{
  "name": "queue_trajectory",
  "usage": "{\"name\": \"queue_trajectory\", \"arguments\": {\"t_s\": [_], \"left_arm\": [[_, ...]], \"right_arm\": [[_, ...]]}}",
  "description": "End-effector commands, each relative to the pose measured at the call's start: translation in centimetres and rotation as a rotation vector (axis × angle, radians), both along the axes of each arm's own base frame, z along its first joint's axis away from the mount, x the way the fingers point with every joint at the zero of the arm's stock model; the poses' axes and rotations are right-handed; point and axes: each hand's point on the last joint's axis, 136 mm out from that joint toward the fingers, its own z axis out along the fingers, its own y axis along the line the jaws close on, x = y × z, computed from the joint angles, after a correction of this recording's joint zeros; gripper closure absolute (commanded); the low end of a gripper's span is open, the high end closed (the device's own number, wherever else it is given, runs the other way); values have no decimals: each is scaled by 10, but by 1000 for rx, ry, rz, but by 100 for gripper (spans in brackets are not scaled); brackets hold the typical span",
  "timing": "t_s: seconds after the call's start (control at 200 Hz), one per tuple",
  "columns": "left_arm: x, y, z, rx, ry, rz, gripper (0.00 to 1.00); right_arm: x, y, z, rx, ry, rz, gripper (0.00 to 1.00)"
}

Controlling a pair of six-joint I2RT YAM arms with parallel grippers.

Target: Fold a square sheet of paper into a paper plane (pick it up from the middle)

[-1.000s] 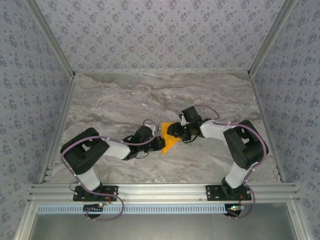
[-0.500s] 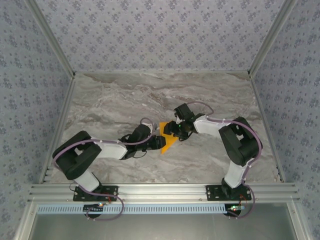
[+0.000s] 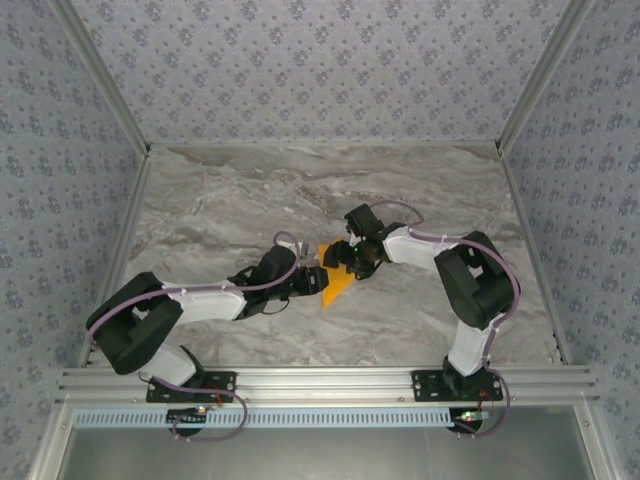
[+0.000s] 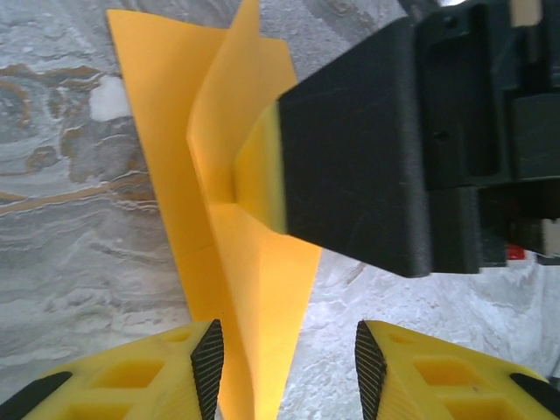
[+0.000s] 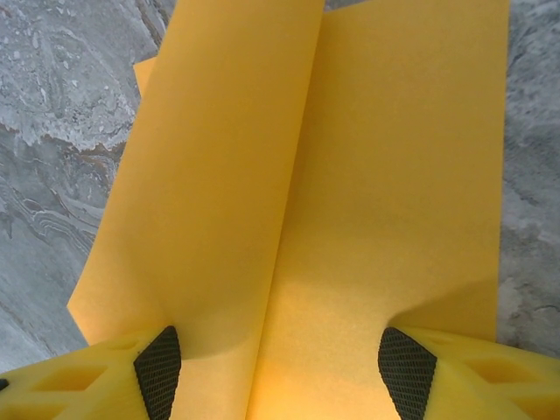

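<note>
Left wrist view: narrow folded bright-orange paper dart (image 4: 254, 289) lies on grey marble table (image 4: 79, 254), tip between the spread left gripper (image 4: 284, 359), long axis running toward the right gripper (image 5: 280, 359), likewise spread and apparently pressing its wide end.

1. The paper plane (image 5: 394, 175) was thin, matt orange paper, smooth apart from creases.
2. The worktop (image 3: 230, 190) looked like smooth, grey-veined marble.
3. The left pincer (image 4: 289, 363) had yellow plastic fingers (image 4: 131, 385) with black ribbed pads (image 4: 208, 367).

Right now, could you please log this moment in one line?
orange paper: creased, on table | left gripper: open at tip | right gripper: open over paper
</note>
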Motion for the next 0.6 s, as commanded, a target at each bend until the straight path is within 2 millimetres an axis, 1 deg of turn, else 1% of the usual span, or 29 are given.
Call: {"name": "queue_trajectory", "arguments": {"t_s": [0.0, 0.06, 0.205, 0.305, 0.46, 0.6], "left_arm": [[1, -9, 8, -55, -19, -26, 54], [2, -8, 9, -65, -22, -19, 55], [2, -6, 0, -34, 0, -7, 63], [1, -11, -3, -40, 14, -30, 68], [4, -16, -7, -33, 25, -38, 75], [7, -19, -15, -4, 31, -46, 79]], "right_arm": [[-39, -43, -63, -233, 178, -26, 30], [-40, -45, -65, -243, 188, -34, 30], [-41, -44, -67, -249, 203, -38, 30], [-42, -43, -70, -243, 214, -37, 31], [-43, -43, -72, -245, 221, -39, 31], [-44, -45, -73, -251, 227, -38, 32]]}}
